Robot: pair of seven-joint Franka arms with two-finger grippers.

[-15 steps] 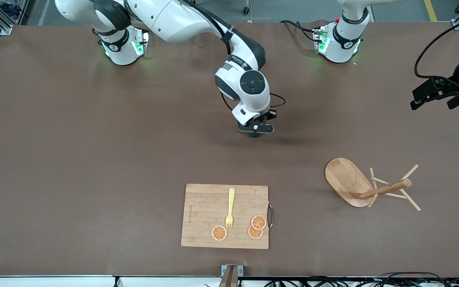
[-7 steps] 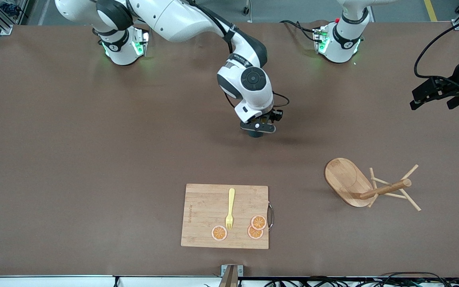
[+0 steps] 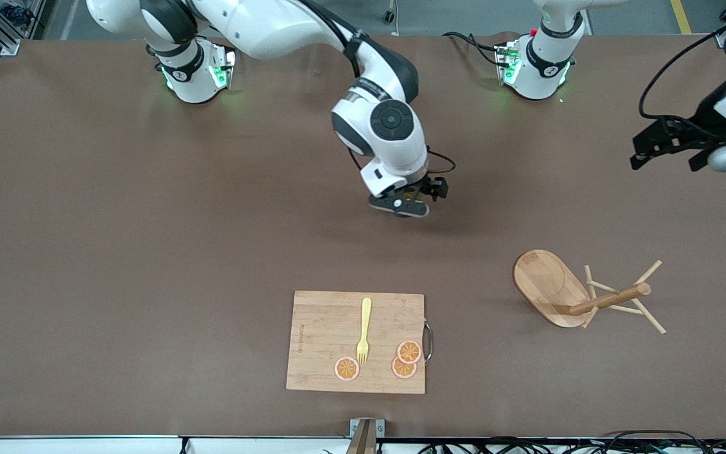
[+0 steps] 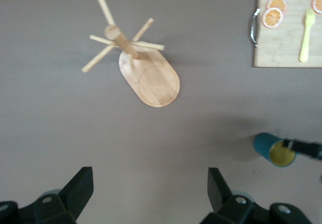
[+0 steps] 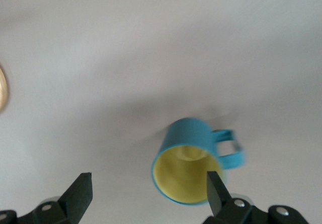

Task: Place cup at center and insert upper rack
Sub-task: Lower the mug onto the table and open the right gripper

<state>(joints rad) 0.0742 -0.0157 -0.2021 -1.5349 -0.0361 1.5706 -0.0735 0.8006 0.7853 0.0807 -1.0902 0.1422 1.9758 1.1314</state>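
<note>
1. The cup (image 5: 188,166) was seen standing at the table's middle, under the right gripper (image 5: 146,196), whose fingers were spread wide; one possibly touched the rim.
2. The upper rack (image 3: 580,293) was standing upright toward the left arm's end.
3. The left gripper (image 4: 150,194) was held open, empty, above the table.

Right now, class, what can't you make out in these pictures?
1. Right wrist view: the cup is blurred; whether a finger touches it is unclear.
2. Front view: the right gripper, open over mid-table, hides the cup.
3. Left wrist view: the edge cuts off the cutting board.
4. The left gripper waits open over the table's left-arm end.
</note>
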